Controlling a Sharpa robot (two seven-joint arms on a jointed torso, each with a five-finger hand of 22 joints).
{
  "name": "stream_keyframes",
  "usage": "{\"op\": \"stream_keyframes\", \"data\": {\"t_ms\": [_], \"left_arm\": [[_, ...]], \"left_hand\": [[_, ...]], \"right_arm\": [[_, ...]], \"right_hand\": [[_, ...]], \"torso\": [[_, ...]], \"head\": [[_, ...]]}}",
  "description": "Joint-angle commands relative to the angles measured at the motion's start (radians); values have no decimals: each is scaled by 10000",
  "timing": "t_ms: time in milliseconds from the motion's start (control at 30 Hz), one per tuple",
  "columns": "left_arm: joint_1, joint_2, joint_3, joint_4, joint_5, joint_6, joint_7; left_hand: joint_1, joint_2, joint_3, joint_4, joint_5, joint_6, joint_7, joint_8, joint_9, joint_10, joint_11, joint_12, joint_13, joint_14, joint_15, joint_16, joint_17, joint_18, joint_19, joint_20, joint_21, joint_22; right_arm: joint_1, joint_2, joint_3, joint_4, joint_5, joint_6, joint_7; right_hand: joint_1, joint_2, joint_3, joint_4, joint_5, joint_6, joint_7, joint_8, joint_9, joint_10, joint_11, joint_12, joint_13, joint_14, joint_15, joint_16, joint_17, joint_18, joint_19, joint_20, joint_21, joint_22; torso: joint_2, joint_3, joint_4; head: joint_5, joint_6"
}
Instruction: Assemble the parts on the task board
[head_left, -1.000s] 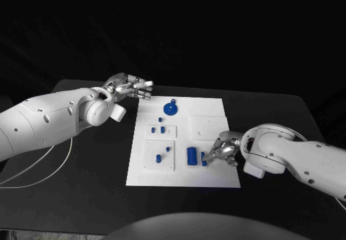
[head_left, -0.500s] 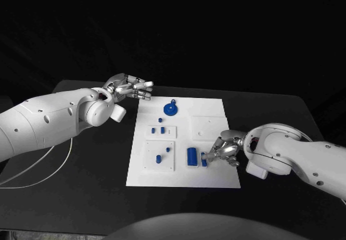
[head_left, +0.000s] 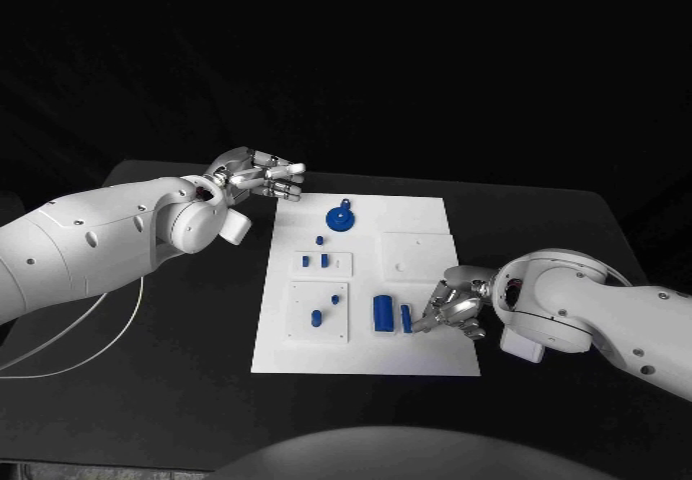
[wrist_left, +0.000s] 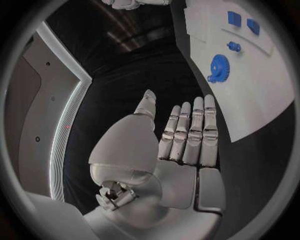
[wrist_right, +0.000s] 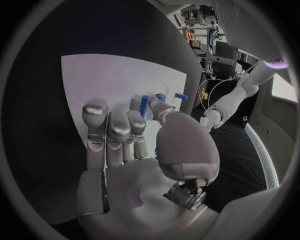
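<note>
Right silver hand (head_left: 456, 310) was down at the slim blue peg (head_left: 408, 319) on the white task board (head_left: 418, 360); left hand (head_left: 260, 176), spread, hovered well apart.

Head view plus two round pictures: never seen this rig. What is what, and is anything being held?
A two-armed robot works at a black table. The head view looks down from its head; each round picture comes from a wrist camera behind that arm's own hand. A white task board lies mid-table with small blue parts: a gear-like disc, short pegs and a larger block. The left hand hovers off the board's far corner, fingers apart, holding nothing. The right hand is down at a slim blue part; a grip cannot be confirmed.
</note>
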Motion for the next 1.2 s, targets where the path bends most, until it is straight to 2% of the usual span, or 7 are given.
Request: {"op": "stream_keyframes", "data": {"t_ms": [33,733,867,1000,1167,1200], "left_arm": [[-2,5,6,32,-26,102,116],[-2,-7,6,40,-26,106,116],[-2,-8,6,40,-26,111,109],[-2,-13,6,37,-26,108,101],[-2,-8,6,41,-28,113,94],[-2,-7,6,41,-28,115,91]], "left_hand": [[-38,-14,-29,4,5,25,66,5,6,-3,-4,-26,11,-56,-6,8,10,-43,-49,49,-26,-10],[-38,-14,-29,4,5,25,66,5,6,-3,-4,-26,11,-56,-6,8,10,-43,-49,49,-26,-10],[-38,-14,-29,4,5,25,66,5,6,-3,-4,-26,11,-56,-6,8,10,-43,-49,49,-26,-10],[-38,-14,-29,4,5,25,66,5,6,-3,-4,-26,11,-56,-6,8,10,-43,-49,49,-26,-10],[-38,14,-32,-8,8,36,61,4,6,11,-8,-26,10,-47,-9,7,9,-46,-44,44,-25,-9],[-38,14,-32,-8,8,36,61,4,6,11,-8,-26,10,-47,-9,7,9,-46,-44,44,-25,-9]], "right_arm": [[-42,-1,0,29,-310,421,47],[-150,190,0,-83,-570,106,-79],[-169,273,-1,-186,-751,-108,-172],[-176,351,-1,-307,-872,-267,-243],[-180,482,-3,-463,-916,-296,-292],[-183,506,-4,-487,-915,-280,-299]], "right_hand": [[97,8,-20,-79,-4,71,13,-45,-28,-9,32,10,-14,-3,-18,-52,-4,-86,539,32,-56,891],[42,88,3,10,-119,148,-18,-36,21,4,16,31,-12,0,-28,-42,6,-96,548,23,-28,900],[18,130,152,42,-154,155,-37,-41,81,14,2,47,-8,0,-39,-40,10,-106,549,11,-20,901],[1,161,228,37,-155,166,-48,-40,113,16,-8,47,-9,-1,-44,-36,14,-108,552,4,-10,901],[7,215,266,31,-152,171,-56,-39,127,21,-10,55,-6,5,-47,-19,26,-111,552,3,-2,903],[-57,249,301,-82,-149,170,-63,-41,193,20,-15,57,-3,0,-51,-16,32,-121,548,-3,8,903]], "torso": [[-3,1,7],[-4,-1,9],[6,13,16],[0,2,5],[0,7,7],[-1,6,11]], "head": [[3,6],[11,-27],[22,-41],[41,-50],[47,-56],[46,-59]]}}
